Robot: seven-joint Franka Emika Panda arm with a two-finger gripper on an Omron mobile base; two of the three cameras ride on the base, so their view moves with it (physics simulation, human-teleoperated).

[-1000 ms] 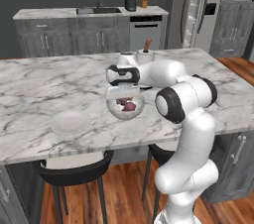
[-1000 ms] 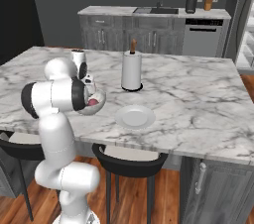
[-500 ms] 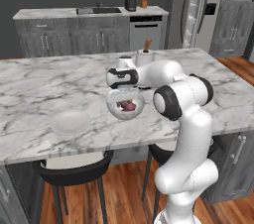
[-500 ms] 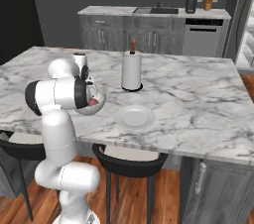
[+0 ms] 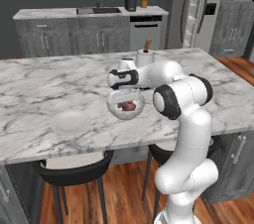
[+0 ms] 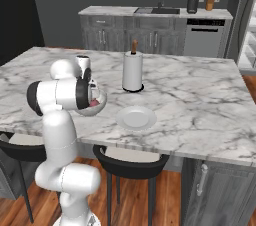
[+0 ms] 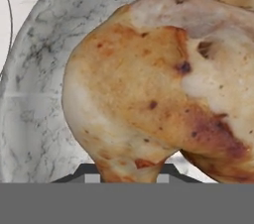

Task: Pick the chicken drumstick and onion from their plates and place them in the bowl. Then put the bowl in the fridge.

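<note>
bowl (image 5: 125, 104): onion (image 5: 129, 105) inside | gripper (image 5: 125, 89): gripping chicken drumstick (image 7: 158, 79) over bowl

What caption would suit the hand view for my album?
Close-up of a golden-brown chicken drumstick between the gripper's fingertips over the clear glass bowl.

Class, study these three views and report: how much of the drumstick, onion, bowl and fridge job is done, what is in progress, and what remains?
Done: the onion sits in the bowl, and one plate lies bare. In hand: the end effector hovers over the bowl, with the chicken drumstick between its fingertips above the bowl's floor; whether it is still gripped is unclear. Left: the bowl is still on the island, not in the fridge.
</note>
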